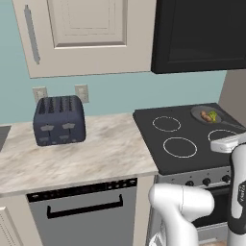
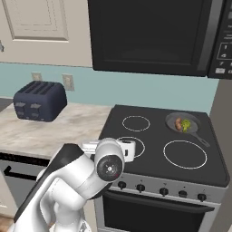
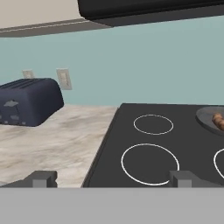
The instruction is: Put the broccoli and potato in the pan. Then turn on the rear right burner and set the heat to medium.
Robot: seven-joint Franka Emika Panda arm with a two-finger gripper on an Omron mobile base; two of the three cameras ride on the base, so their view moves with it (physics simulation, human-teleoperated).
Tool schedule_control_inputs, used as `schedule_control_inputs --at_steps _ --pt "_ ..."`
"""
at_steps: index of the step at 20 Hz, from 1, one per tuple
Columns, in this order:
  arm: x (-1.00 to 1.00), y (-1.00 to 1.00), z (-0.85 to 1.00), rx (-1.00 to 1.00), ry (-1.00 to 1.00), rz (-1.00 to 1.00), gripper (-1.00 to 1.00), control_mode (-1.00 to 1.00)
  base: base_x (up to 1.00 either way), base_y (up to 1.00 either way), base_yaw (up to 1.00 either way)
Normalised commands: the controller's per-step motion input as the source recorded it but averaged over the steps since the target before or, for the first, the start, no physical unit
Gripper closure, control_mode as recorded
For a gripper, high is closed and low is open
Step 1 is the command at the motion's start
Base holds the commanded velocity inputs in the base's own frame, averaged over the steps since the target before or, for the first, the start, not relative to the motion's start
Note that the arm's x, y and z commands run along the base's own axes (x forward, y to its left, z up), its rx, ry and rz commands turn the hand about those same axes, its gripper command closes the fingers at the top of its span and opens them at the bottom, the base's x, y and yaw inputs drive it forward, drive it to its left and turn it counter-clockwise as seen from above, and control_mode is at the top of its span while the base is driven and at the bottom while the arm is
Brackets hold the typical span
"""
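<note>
The end effector (image 3: 112, 178) hangs well above the front of the stovetop (image 3: 131, 131), its two dark fingertips (image 3: 43, 178) spread far apart with nothing between them, one tip over the marble desk (image 3: 52, 140) edge and the other over the near left burner ring (image 3: 150, 162). From the right base view the white hand (image 2: 124, 149) sits at that same front left ring, well above the black glass, and the arm's big white elbow bulks up in the foreground. Out at the rear right burner, there's the pan (image 2: 183, 123), round, dark grey, its thin handle (image 2: 202, 139) pointing toward the front right. Inside it, the potato (image 2: 178, 123) and the broccoli (image 2: 186, 125) lie side by side, touching or very nearly, orange-brown on the left and yellow-green on the right in that view. The left base view shows the same pair in the pan (image 1: 207, 115), well apart from the hand. Along the stove's front panel runs a row of dark knobs (image 2: 164, 191), below the cooktop. Further left on the desk stands a dark blue toaster (image 1: 59, 120) against the teal wall, with two wall outlets (image 1: 81, 92) just behind it, a black microwave (image 2: 154, 36) over the stove, and a dishwasher (image 1: 84, 211) under the desk
</note>
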Motion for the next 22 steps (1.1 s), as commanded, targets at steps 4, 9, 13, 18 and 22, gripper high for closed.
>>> schedule_control_inputs --at_steps 4,9,13,18,22 --pt "0.0 0.0 0.0 0.0 0.0 0.0 -1.0 1.0 -0.05 0.0 0.0" --pt "0.0 0.0 0.0 0.0 0.0 0.0 -1.0 -1.0 -0.01 0.0 0.0" --pt "0.0 0.0 0.0 0.0 0.0 0.0 -1.0 -1.0 0.0 0.0 0.0" --pt "0.0 0.0 0.0 0.0 0.0 0.0 -1.0 -1.0 0.0 0.0 0.0" --pt "0.0 0.0 0.0 0.0 0.0 0.0 -1.0 -1.0 0.0 0.0 0.0"
